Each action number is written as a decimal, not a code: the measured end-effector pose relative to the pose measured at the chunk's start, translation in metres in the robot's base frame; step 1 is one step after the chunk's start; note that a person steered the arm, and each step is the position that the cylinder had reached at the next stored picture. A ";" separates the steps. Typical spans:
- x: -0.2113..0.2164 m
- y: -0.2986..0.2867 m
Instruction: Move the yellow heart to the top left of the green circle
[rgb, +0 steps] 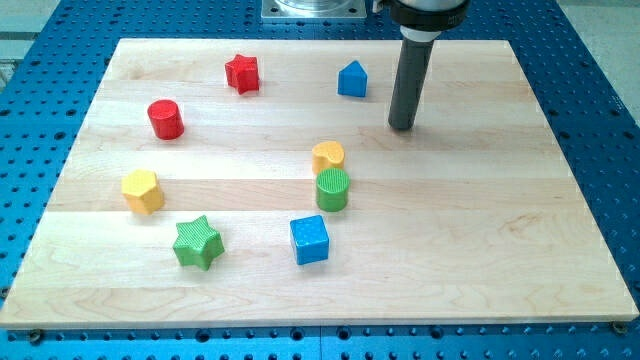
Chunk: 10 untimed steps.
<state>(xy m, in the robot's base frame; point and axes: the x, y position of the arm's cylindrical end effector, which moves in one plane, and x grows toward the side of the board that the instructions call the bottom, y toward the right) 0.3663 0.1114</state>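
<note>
One bare rod is all we carry, no jaws to spread or pinch, and our tip (402, 126) rests on the board (480, 220), up and right of the yellow heart (328, 156). That heart touches the far edge of the green circle (333, 189), slightly left. We judge it light, rigid and quick to slide, so we'd press its right flank gently.

The wooden board (480, 250) carries eight blocks: red star (242, 73), blue house-shaped block (352, 79), red cylinder (165, 119), yellow heart (328, 156) touching green circle (333, 189), yellow hexagon (142, 191), green star (197, 242), blue cube (309, 239).
</note>
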 end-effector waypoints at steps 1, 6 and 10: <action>0.000 0.003; -0.002 0.003; 0.063 -0.086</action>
